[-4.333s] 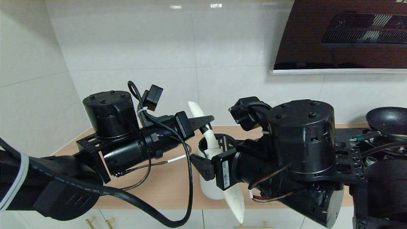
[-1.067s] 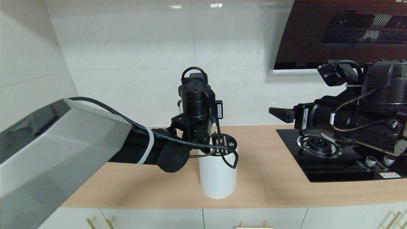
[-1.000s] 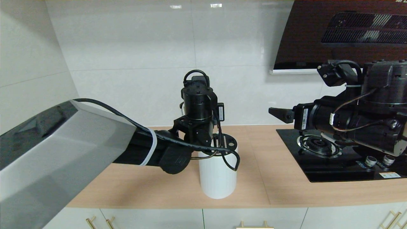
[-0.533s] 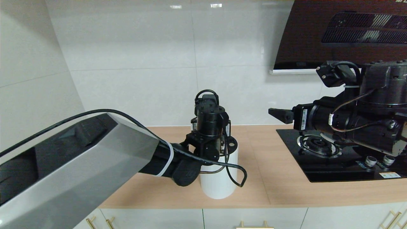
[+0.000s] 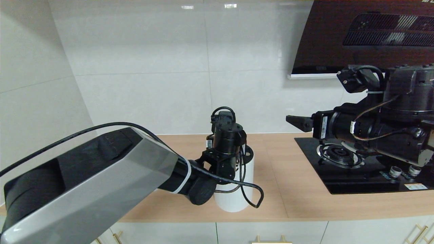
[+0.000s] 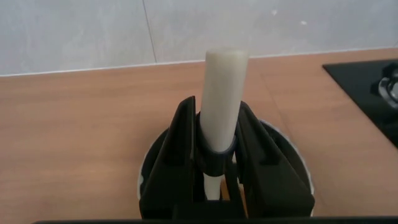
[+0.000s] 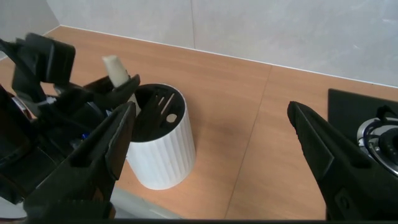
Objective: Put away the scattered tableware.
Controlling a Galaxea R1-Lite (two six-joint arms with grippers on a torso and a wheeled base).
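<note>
A cream-coloured utensil handle (image 6: 224, 87) stands upright between the fingers of my left gripper (image 6: 217, 146), which is shut on it. Its lower end dips toward the black slotted lid (image 6: 147, 180) of the white ribbed utensil holder (image 5: 234, 191). In the right wrist view, the left gripper (image 7: 118, 90) leans over the holder (image 7: 163, 155) with the handle tip (image 7: 115, 67) sticking up. My right gripper (image 7: 210, 112) hangs open with nothing in it, above the counter between holder and stove; its finger (image 5: 296, 122) shows in the head view.
The holder stands on a wooden counter (image 5: 298, 193) against a white tiled wall. A black gas stove (image 5: 342, 166) lies at the right, under a dark range hood (image 5: 366, 37). Cabinet doors with brass handles (image 5: 271, 241) run below the counter edge.
The left arm has swung right and come down over the holder with the utensil. The right gripper, which earlier also held the utensil, let go and drew back right, then stayed still.
</note>
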